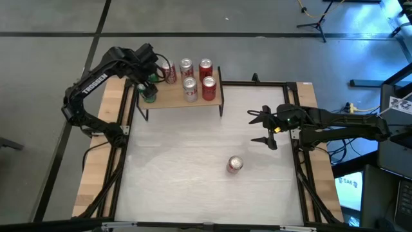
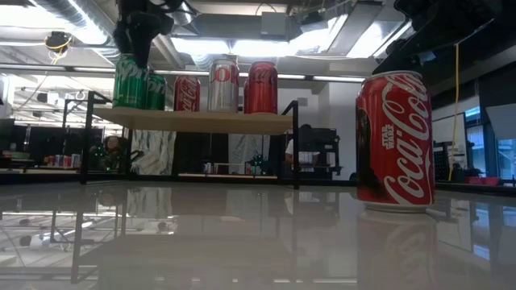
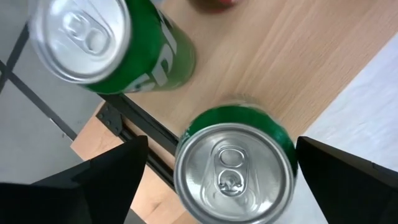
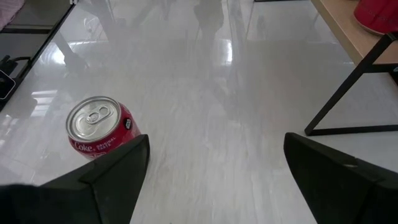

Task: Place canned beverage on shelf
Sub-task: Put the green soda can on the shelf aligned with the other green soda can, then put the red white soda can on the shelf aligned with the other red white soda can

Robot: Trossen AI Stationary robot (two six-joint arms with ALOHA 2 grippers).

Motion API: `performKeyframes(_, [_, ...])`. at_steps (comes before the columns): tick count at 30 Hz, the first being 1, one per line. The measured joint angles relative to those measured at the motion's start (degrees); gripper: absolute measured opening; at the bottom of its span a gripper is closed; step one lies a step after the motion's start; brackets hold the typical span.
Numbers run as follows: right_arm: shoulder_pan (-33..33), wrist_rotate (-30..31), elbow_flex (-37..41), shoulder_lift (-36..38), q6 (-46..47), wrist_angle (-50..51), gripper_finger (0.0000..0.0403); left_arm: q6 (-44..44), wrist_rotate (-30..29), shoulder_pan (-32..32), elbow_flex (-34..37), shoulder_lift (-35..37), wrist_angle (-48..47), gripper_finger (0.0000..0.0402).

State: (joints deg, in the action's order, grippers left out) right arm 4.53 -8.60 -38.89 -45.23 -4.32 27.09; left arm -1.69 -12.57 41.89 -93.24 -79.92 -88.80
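Observation:
The shelf, a light-wood board on thin black legs, stands at the table's far edge, left of centre. Two green cans stand at its left end, one at the near left corner and one beside it. Several red and silver cans stand farther right. My left gripper points down over the corner green can, open, with a finger on either side of the can and touching nothing. A red cola can stands upright on the white table. My right gripper hovers open, up and to the right of it.
The shelf's black legs stand on the table's far part. Wooden side strips and black frame bars run along both table sides. Open white tabletop lies between the shelf and the red can.

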Motion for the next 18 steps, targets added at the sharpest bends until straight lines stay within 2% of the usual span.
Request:
performKeyframes(13, [0.0, 0.0, 0.0, 0.0, 0.0, 0.0, 0.0365, 1.1, 0.5, -0.1, -10.9, 0.0, -0.1, 0.0399])
performKeyframes(18, [0.0, 0.0, 0.0, 0.0, 0.0, 0.0, 0.0365, 3.1, 4.8, -0.1, -16.1, 0.0, 0.0, 0.0399])
